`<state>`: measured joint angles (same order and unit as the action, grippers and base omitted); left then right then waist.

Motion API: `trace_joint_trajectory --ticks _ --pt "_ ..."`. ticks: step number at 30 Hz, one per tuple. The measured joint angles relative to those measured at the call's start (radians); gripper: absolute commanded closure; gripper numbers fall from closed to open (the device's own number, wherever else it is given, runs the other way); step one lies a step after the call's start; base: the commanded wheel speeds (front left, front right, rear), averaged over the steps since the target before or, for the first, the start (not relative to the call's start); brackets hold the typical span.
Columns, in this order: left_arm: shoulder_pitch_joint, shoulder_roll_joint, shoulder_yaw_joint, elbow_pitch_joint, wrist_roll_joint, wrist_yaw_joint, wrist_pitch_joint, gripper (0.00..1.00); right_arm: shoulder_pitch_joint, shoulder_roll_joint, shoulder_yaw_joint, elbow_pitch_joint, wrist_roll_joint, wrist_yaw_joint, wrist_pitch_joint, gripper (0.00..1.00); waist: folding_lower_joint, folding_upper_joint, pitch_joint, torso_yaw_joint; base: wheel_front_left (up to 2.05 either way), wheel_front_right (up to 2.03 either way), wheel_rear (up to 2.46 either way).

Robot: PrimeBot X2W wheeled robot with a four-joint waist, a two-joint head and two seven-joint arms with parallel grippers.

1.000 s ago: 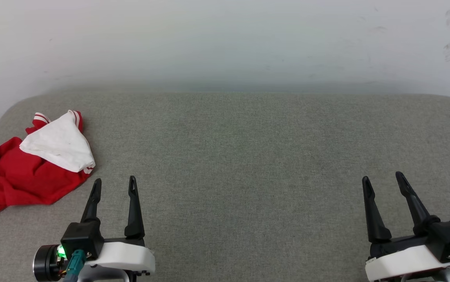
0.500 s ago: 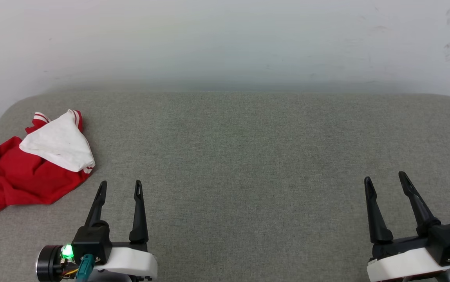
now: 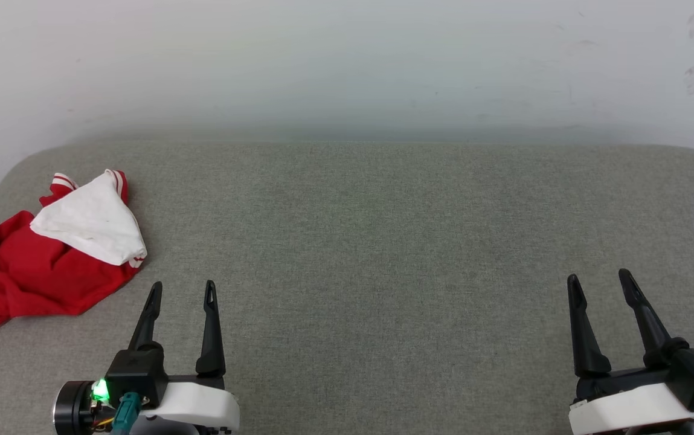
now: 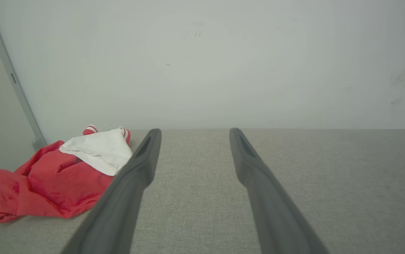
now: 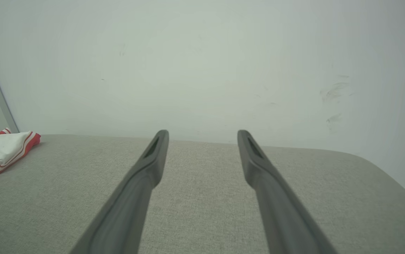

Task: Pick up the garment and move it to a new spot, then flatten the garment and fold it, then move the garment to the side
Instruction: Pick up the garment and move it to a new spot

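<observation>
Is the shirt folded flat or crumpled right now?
Crumpled. The garment lies in a wrinkled heap on the grey surface, its white sleeve flopped on top; neither folded nor spread.

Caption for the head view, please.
Crumpled red-and-white shirt lies at the grey table's left end; left gripper and right gripper open, empty, apart from it.

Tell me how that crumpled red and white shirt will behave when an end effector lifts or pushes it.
The garment lies bunched in soft folds, so it will probably hang limp and unfurl from the pinched point. It looks thin, so likely light. On the textured grey surface, a push would probably bunch it further.
</observation>
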<state>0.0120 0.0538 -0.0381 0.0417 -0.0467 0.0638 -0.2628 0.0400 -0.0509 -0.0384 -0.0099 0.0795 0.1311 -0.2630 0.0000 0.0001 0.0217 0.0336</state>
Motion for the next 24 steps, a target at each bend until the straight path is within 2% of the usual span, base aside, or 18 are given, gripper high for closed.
trace_joint_trajectory --ticks 24 --pt "0.0 -0.002 0.007 0.016 -0.008 -0.008 0.0 0.0 0.001 0.0 -0.003 0.019 0.044 0.0 0.0 0.0 0.0 0.0 0.003 0.008 0.0 0.0 0.0"
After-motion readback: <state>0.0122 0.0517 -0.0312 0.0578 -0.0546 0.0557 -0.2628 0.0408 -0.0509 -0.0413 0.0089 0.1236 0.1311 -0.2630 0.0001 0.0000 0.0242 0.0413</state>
